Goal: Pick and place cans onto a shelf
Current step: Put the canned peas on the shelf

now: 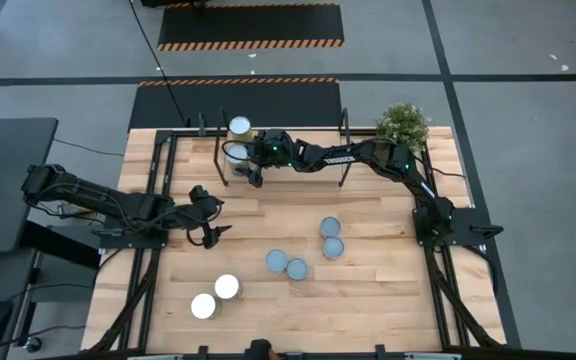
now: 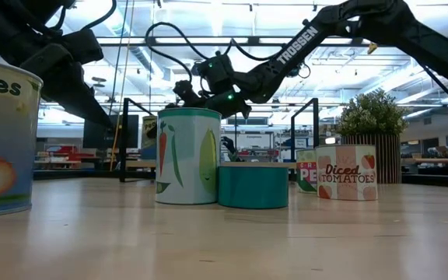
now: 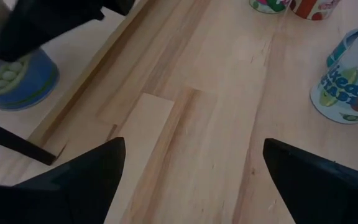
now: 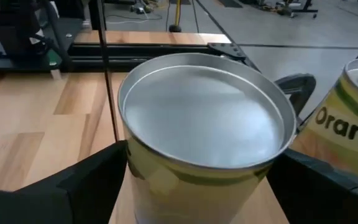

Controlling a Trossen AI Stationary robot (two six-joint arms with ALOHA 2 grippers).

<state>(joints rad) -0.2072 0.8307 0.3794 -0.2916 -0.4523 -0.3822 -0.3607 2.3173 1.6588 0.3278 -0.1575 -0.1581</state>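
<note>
A: High view, left to right. The left gripper (image 1: 211, 232) sits left of centre over bare tabletop (image 1: 368, 300), fingers spread wide, holding nothing. The left wrist view confirms it: only wood between the fingers.

B: And the loose cans?

A: Two white-topped cans (image 1: 215, 297) at lower left, a bluish pair (image 1: 286, 265) at centre, another pair (image 1: 331, 238) just right of that. All stand on the table, none on the shelf (image 1: 298, 160) yet.

B: Right arm?

A: It reaches from the right edge to upper centre. The right gripper (image 1: 252, 170) is at the shelf's left end, around a can (image 4: 204, 130) that stands beside another can (image 1: 240, 127) there. The right wrist view shows the fingers either side of it (whether the pads touch the sides cannot be told). The jaws look parted, so probably a release.

B: Risks?

A: Likely a finger dragging the can on retreat and tipping it into its neighbour, which is very close. The black uprights (image 1: 217, 160) also crowd the exit path. The plant (image 1: 403, 125) at upper right is well apart, no concern.
</note>
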